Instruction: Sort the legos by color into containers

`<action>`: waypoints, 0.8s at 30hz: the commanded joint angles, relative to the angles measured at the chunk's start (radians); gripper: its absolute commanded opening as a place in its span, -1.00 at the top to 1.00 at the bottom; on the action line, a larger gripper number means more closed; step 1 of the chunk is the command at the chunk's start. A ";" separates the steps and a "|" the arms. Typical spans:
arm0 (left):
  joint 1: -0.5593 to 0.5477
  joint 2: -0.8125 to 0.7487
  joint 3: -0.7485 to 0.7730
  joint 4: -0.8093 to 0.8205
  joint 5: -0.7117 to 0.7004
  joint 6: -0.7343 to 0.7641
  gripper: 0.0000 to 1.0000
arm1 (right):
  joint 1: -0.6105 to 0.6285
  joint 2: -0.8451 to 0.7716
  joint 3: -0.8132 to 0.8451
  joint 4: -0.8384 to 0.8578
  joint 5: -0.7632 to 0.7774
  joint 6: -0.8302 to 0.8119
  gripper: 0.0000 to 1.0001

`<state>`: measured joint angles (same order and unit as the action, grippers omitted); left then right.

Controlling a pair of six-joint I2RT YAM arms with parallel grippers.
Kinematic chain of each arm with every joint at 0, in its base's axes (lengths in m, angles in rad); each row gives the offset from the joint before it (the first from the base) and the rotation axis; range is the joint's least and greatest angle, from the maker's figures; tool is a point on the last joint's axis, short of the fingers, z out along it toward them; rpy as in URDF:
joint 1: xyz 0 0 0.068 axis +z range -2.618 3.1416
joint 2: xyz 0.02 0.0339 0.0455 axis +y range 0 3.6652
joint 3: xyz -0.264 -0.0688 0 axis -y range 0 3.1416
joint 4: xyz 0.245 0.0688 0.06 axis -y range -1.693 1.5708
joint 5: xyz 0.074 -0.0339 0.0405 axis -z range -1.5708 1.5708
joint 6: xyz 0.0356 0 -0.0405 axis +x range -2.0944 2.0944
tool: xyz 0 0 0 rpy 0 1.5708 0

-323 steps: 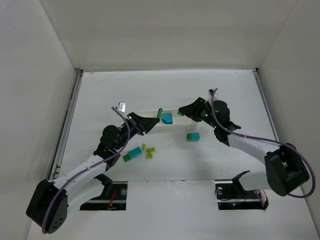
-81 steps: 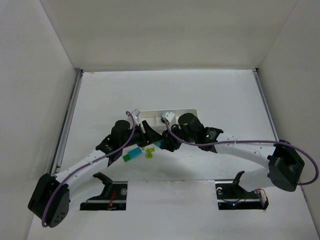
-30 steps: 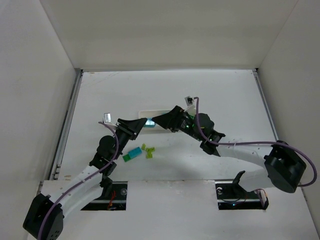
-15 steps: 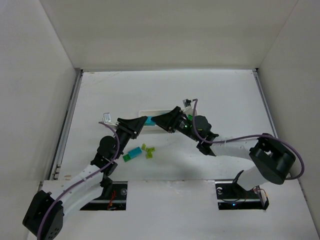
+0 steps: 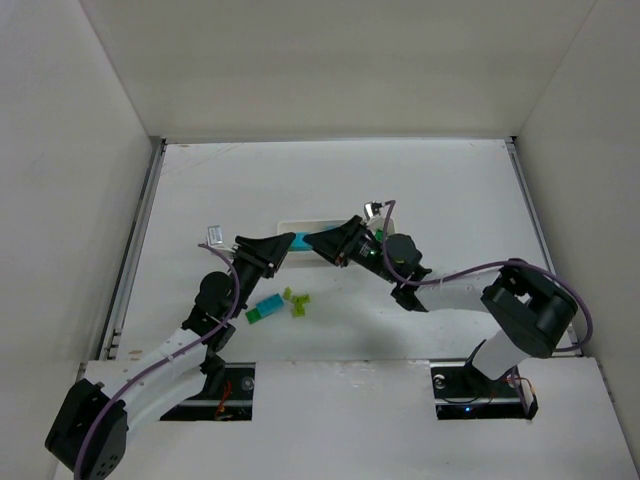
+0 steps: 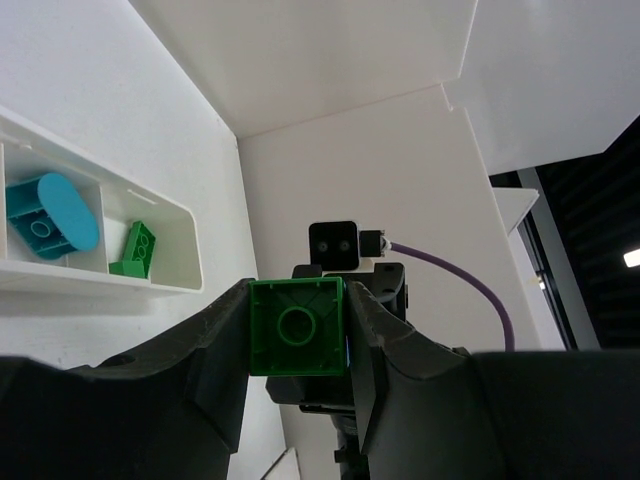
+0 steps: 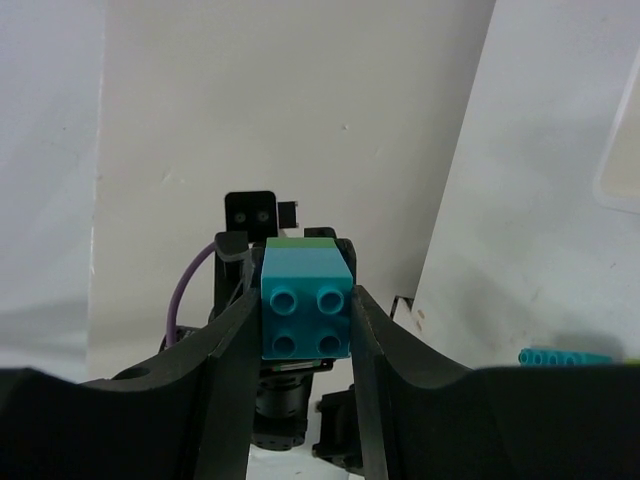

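**Hold configuration.** The left gripper (image 5: 284,247) and the right gripper (image 5: 314,241) meet tip to tip above the tray (image 5: 300,224), around mid-table. The likely purpose is to grip a two-colour stack from both ends so that it can be pulled apart before sorting.

- The left jaws pinch the green brick (image 6: 297,327) on two opposite sides.
- The right jaws are pressed against the sides of the cyan brick (image 7: 305,309). A green edge shows directly behind it, so the two bricks appear to be joined.

**Arm pose.** Both arms reach away from their bases and inward. The forearms are raised, and the fingers are close to horizontal and point at each other.

**Remaining parts.** In the tray, a cyan piece (image 6: 45,214) and a dark green brick (image 6: 136,250) occupy adjacent compartments. Loose bricks (image 5: 280,303) lie on the table (image 5: 450,190), nearer than the tray and apart from both grippers.
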<state>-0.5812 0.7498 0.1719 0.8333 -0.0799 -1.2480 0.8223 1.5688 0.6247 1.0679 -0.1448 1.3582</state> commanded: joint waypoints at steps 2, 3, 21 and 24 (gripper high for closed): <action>0.011 -0.023 -0.002 0.069 0.003 -0.005 0.74 | -0.039 -0.021 -0.025 0.079 -0.013 -0.002 0.34; 0.014 -0.027 -0.003 0.069 0.005 -0.004 0.74 | -0.045 -0.027 -0.029 0.081 -0.015 -0.004 0.34; 0.060 -0.043 -0.002 0.056 0.032 -0.005 0.75 | -0.113 -0.105 -0.109 0.107 -0.056 -0.011 0.37; 0.060 -0.041 -0.003 0.056 0.032 -0.005 0.75 | -0.116 -0.113 -0.114 0.099 -0.061 -0.019 0.37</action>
<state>-0.5232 0.7235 0.1715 0.8238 -0.0330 -1.2610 0.7059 1.4857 0.5129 1.0874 -0.2066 1.3575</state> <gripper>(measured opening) 0.338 0.422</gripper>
